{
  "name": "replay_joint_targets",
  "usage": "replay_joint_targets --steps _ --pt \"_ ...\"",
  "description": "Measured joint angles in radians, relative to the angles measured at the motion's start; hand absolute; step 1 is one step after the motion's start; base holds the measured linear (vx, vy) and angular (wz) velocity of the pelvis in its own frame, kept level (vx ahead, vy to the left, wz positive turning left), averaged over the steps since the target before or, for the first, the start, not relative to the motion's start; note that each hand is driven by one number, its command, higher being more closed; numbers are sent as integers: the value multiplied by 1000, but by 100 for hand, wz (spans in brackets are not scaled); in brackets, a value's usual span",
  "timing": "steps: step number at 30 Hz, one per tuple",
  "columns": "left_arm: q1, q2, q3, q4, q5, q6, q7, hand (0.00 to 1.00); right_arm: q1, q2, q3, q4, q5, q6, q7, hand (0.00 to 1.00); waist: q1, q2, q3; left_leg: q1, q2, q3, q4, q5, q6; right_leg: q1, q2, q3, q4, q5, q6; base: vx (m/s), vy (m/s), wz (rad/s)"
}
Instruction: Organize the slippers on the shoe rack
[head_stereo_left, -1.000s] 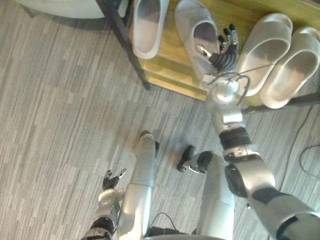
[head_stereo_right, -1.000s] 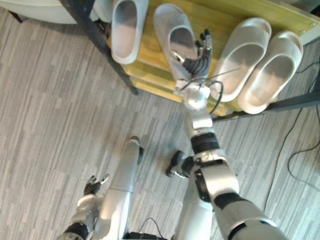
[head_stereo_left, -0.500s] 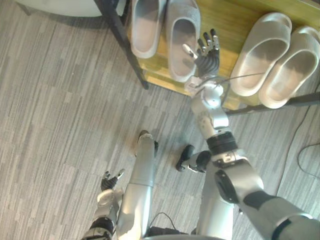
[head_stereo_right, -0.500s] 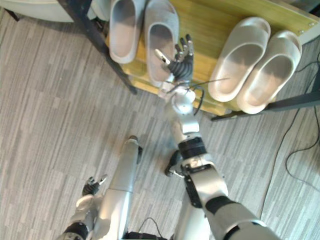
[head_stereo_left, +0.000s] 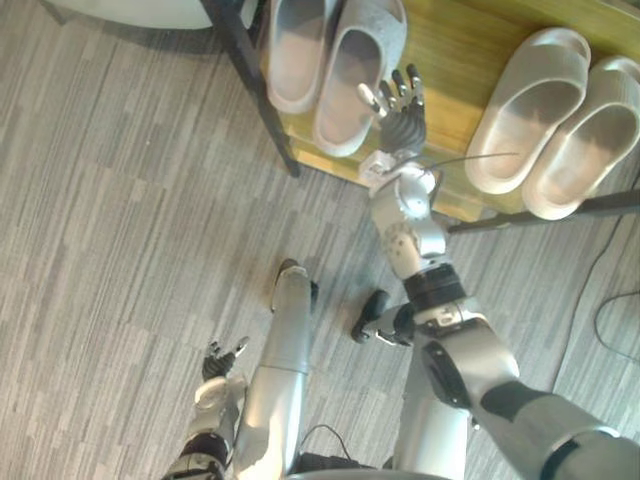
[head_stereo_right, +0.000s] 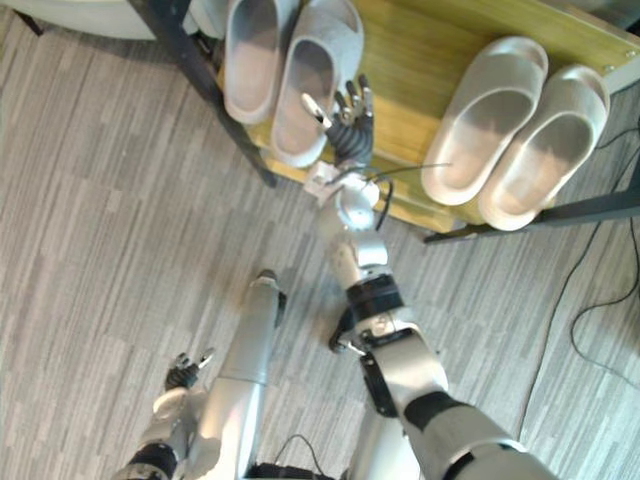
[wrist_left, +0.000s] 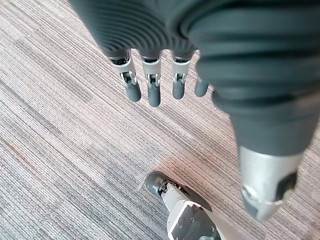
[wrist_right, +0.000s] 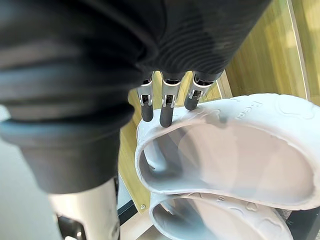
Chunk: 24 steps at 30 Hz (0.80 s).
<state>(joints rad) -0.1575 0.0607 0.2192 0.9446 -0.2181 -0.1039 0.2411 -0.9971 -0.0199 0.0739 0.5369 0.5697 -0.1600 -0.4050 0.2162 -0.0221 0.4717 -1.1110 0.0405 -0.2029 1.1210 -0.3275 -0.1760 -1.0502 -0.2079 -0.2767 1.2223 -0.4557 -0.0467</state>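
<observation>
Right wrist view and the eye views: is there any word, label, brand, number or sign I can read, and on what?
No text here can be read.
Raised marks on the rim of the grey slipper by the right hand: too faint to read.
Pale slippers and shoe rack: no print visible.

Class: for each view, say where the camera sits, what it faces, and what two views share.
Left eye view: head, facing down at shoe rack, grey slippers, right hand; both arms show.
Right eye view: beside it, same scene; left hand low.
Left wrist view: along left hand's fingers, at the floor.
Right wrist view: along straight fingers at a grey slipper.
Shared: eye and right wrist views show that slipper.
</observation>
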Motion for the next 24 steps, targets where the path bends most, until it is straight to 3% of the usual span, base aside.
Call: replay_joint_targets --steps 18,24 --pt "-26 -11 -3 21 0 -22 -5 0 -145 -117 -33 185 -10 12 2 0 40 18 -1 -5 -9 -7 0 0 0 -2 -11 -10 11 -8 -15 0 0 1" --pt "-28 -21 -6 23 0 -27 -6 0 -145 -148 -31 190 -21 27 2 0 43 37 -10 -6 -13 -10 1 0 0 -2 -14 -12 12 -10 -18 0 0 3"
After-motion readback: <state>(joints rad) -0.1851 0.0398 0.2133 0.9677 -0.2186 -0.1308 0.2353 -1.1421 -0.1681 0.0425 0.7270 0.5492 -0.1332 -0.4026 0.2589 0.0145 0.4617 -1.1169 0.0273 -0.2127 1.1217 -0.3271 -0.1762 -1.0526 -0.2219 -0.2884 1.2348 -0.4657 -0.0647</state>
